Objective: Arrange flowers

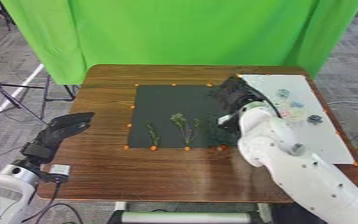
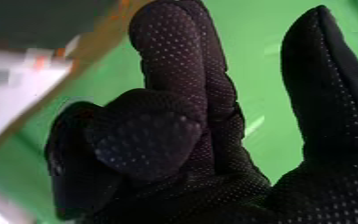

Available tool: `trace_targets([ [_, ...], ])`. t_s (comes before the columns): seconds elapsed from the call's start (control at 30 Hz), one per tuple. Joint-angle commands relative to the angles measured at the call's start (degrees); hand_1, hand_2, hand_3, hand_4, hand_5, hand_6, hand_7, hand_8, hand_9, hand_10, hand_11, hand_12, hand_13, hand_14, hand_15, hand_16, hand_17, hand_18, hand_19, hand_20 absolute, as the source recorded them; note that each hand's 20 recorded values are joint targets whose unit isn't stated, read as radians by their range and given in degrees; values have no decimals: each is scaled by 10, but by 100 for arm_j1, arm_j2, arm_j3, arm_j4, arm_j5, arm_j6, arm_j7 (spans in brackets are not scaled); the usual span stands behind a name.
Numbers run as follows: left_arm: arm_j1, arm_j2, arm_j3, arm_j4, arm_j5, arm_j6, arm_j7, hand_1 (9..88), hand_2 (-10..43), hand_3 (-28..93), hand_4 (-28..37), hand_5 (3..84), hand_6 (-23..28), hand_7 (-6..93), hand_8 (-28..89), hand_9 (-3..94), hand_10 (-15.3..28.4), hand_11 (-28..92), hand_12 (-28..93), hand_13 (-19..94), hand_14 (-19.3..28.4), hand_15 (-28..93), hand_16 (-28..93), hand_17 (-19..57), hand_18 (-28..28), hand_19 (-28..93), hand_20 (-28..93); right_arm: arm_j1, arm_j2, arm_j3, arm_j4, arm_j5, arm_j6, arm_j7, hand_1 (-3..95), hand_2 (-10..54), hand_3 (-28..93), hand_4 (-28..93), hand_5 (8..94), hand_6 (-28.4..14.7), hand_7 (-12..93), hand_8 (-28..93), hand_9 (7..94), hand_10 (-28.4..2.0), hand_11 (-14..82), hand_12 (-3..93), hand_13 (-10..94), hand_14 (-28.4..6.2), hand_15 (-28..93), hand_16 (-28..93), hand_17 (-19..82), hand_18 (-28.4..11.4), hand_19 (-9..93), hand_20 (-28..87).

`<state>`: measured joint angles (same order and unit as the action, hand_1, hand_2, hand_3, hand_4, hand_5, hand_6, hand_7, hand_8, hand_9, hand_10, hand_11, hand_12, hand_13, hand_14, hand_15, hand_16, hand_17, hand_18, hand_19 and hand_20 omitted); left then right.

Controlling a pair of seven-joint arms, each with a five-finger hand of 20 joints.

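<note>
My right hand is over the right part of the dark mat, near the white board. In the right wrist view, the right hand has straight fingers and an extended thumb, other fingers folded, and nothing held. On the mat lie a thin green stem and a leafy sprig with another stem beside it. The board carries a pale blue flower, pinkish blooms and a dark bluish flower. My left hand is open above the table's left side.
Orange markers line the mat and board edges. The brown table extends around them, and a green curtain hangs behind its far edge. The white right arm crosses the board's left side and hides part of it.
</note>
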<state>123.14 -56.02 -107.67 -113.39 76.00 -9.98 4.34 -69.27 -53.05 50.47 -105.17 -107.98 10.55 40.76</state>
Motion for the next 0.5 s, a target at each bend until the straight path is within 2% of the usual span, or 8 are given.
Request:
trace_targets([
  [0.03, 23, -50, -18, -10, 27, -72, -28, 272, -70, 609, -155, 392, 39, 110, -55, 356, 143, 128, 116, 308, 187, 153, 17, 15, 164, 100, 154, -550, 736, 956, 170, -423, 220, 306, 302, -95, 596, -56, 767, -53, 372, -74, 923, -138, 330, 237, 937, -32, 561, 234, 699, -97, 931, 345],
  [0.2, 15, -50, 5, -12, 23, -87, -37, 273, -69, 608, -155, 392, 39, 110, -55, 356, 143, 128, 116, 308, 187, 153, 17, 15, 164, 100, 154, -583, 718, 973, 414, -445, 117, 350, 301, -95, 596, -58, 762, -53, 370, -73, 919, -138, 330, 237, 937, -32, 556, 241, 695, -99, 932, 348],
  [0.5, -82, -19, 99, 12, 48, -150, -59, 271, -68, 607, -154, 391, 38, 109, -55, 355, 142, 125, 117, 307, 187, 153, 18, 14, 164, 101, 154, -52, 672, 331, 906, -593, -66, 320, 306, -95, 591, -60, 761, -52, 372, -73, 917, -138, 332, 235, 937, -33, 554, 245, 692, -102, 932, 357],
])
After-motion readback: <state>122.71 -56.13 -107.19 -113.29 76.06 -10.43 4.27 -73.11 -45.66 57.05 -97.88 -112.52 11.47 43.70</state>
